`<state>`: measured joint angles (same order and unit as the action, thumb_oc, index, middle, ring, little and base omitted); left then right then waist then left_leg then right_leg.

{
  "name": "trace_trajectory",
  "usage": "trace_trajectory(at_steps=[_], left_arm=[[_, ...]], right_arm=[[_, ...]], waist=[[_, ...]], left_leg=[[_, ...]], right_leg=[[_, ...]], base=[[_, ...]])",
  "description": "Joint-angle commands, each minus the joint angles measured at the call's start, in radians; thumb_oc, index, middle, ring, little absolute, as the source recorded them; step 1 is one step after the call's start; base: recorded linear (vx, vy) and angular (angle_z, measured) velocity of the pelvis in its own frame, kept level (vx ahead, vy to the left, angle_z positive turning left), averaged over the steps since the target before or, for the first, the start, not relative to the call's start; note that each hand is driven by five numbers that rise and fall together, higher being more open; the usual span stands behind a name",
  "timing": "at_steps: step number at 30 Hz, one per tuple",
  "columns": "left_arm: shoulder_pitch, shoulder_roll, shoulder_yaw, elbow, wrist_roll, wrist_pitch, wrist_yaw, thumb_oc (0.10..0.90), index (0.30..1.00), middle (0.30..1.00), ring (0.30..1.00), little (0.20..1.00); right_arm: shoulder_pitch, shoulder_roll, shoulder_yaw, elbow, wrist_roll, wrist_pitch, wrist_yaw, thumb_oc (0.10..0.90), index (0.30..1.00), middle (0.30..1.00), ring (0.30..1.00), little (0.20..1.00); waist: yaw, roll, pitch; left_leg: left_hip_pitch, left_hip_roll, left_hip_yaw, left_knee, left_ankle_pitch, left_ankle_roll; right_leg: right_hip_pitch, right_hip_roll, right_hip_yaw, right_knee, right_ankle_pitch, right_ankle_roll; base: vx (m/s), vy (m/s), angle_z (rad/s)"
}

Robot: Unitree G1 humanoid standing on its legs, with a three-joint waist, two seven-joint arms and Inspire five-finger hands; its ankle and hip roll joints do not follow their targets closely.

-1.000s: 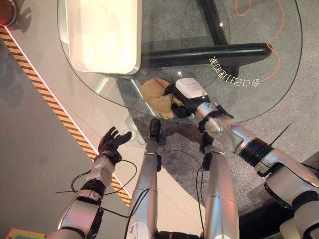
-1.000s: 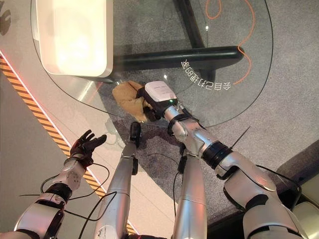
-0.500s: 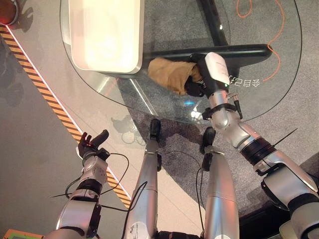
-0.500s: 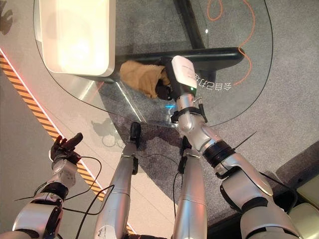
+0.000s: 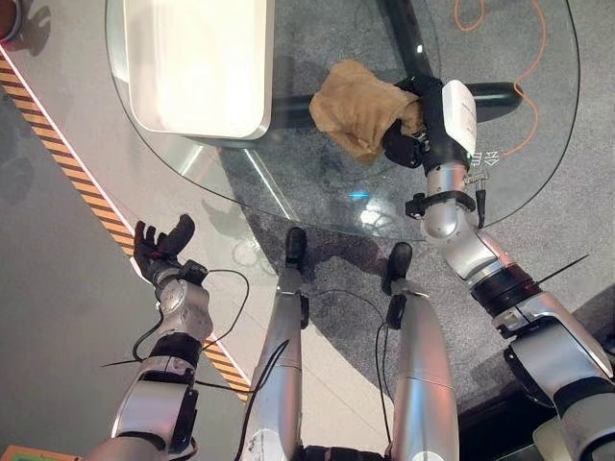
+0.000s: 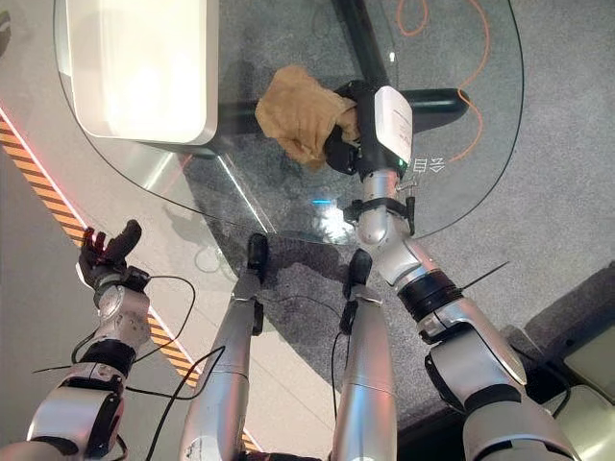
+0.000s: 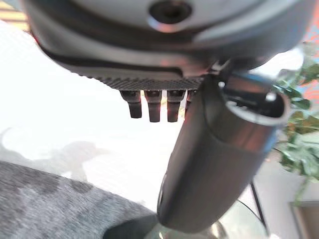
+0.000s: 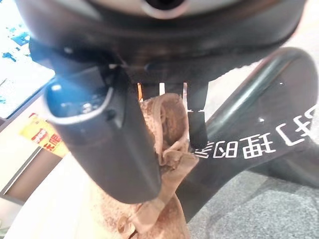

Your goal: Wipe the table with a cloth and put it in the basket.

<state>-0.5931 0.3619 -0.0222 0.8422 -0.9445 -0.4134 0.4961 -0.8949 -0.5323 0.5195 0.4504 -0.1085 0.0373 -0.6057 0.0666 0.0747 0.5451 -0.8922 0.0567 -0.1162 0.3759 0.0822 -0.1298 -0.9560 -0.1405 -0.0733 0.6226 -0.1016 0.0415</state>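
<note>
Tan cloth [image 5: 360, 108] held up above glass desk [image 5: 317, 197], just right of white basket [image 5: 197, 67]. Right robot hand [image 5: 423, 120] clamped on cloth's right edge, fingers curled into folds. Left robot hand [image 5: 159, 248] idle off desk, fingers relaxed apart. Likely soft, light, floppy; best pinched at gathered bunch, not a loose corner.

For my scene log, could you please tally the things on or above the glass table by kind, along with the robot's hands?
Cloth: 1, tan, held in the right hand.
Basket: 1, white.
Glass table: 1.
Robot hands: 2, right hand on the cloth, left hand off the table.
Total: 5.
</note>
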Motion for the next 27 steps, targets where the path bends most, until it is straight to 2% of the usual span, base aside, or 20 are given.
trace_trajectory(at_steps=[1, 4, 13, 21, 27], left_arm=[[0.001, 0.049, 0.059, -0.065, 0.072, -0.152, 0.069, 0.8, 0.9, 0.9, 0.9, 0.9], [-0.012, 0.046, 0.074, -0.145, 0.068, -0.196, 0.099, 0.8, 0.9, 0.9, 0.9, 0.9], [-0.057, 0.043, 0.108, -0.284, 0.095, -0.255, 0.201, 0.8, 0.9, 0.9, 0.9, 0.9], [-0.05, -0.001, 0.13, -0.435, 0.206, -0.299, 0.293, 0.8, 0.9, 0.9, 0.9, 0.9], [-0.05, -0.004, 0.143, -0.533, 0.275, -0.331, 0.316, 0.8, 0.9, 0.9, 0.9, 0.9]], right_arm=[[-0.033, 0.018, -0.091, -0.255, -0.046, -0.127, -0.102, 0.1, 0.3, 0.3, 0.3, 0.2], [0.0, 0.031, -0.123, -0.314, -0.08, -0.155, -0.1, 0.1, 0.3, 0.3, 0.3, 0.2], [0.037, 0.044, -0.164, -0.412, -0.105, -0.186, -0.078, 0.1, 0.3, 0.3, 0.3, 0.2], [0.057, 0.061, -0.203, -0.479, -0.12, -0.199, -0.053, 0.1, 0.3, 0.3, 0.3, 0.2], [0.075, 0.074, -0.225, -0.529, -0.102, -0.212, -0.044, 0.1, 0.3, 0.3, 0.3, 0.2]], waist=[[-0.016, -0.006, -0.025], [-0.02, -0.009, -0.025], [-0.03, -0.012, -0.025], [-0.027, -0.009, -0.025], [-0.028, -0.009, -0.025]], left_leg=[[0.022, -0.105, 0.085, 0.027, -0.061, 0.128], [0.022, -0.105, 0.084, 0.029, -0.065, 0.128], [0.027, -0.108, 0.086, 0.038, -0.076, 0.128], [0.028, -0.11, 0.086, 0.045, -0.084, 0.127], [0.028, -0.107, 0.088, 0.049, -0.089, 0.124]], right_leg=[[0.037, 0.098, -0.041, -0.091, 0.036, -0.023], [0.037, 0.098, -0.038, -0.088, 0.034, -0.021], [0.044, 0.095, -0.034, -0.085, 0.025, -0.019], [0.049, 0.093, -0.032, -0.082, 0.017, -0.017], [0.052, 0.094, -0.028, -0.084, 0.014, -0.016]], base=[[0.0, 0.0, 0.0], [0.0, 0.0, 0.0], [0.0, 0.0, 0.0], [0.0, 0.0, 0.0], [0.0, 0.0, 0.0]])
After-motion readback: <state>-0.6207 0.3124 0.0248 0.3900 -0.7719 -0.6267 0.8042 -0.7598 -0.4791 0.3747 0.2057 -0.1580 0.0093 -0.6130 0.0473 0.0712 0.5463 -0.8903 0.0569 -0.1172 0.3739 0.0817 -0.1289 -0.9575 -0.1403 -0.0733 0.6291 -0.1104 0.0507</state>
